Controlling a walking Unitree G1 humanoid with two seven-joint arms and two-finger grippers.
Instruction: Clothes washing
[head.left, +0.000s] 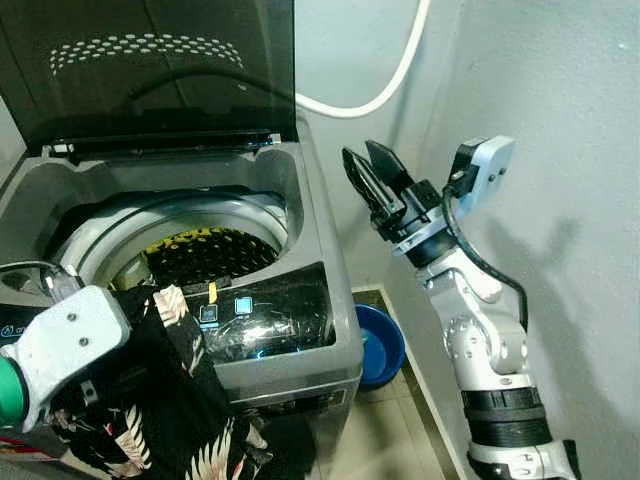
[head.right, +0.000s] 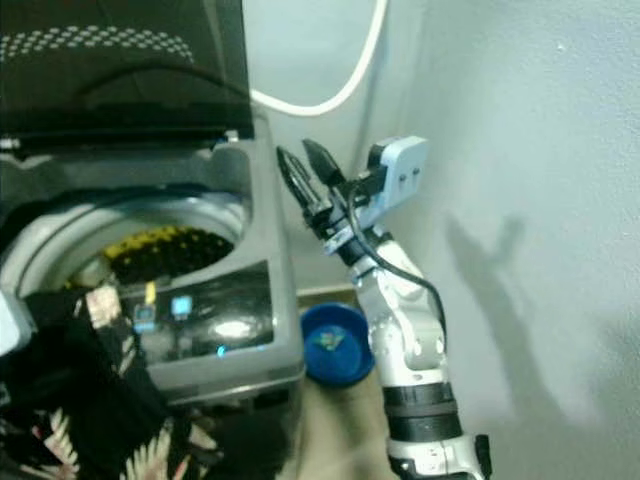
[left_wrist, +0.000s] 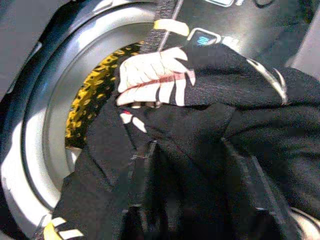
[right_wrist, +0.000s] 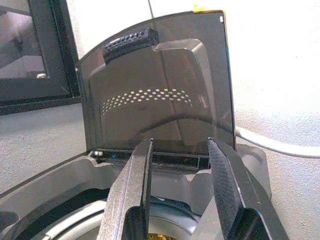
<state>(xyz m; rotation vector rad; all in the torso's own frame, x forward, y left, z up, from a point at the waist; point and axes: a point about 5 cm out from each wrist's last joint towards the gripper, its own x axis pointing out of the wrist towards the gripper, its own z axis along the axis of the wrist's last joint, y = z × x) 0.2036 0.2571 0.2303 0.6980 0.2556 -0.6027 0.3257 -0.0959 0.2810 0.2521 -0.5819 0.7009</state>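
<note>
- Clearly, the washing machine (head.left: 300, 330) stood with its lid (head.left: 150, 70) raised, and the drum (head.left: 205, 250) held a yellow-and-black patterned cloth.
- The left gripper (left_wrist: 195, 200) had its 2 fingers spread around a black leaf-print garment (head.left: 170, 400), which was bunched against the machine's front edge and hung down below it.
- The right gripper (head.left: 372, 180) hovered beside the machine's right wall, its fingers parted and holding nothing.
- The drum lay up and ahead of the garment, so the left arm was nearer; likely the cloth needed lifting over the rim.
- A blue basin (head.left: 380, 345) sat on the floor.
</note>
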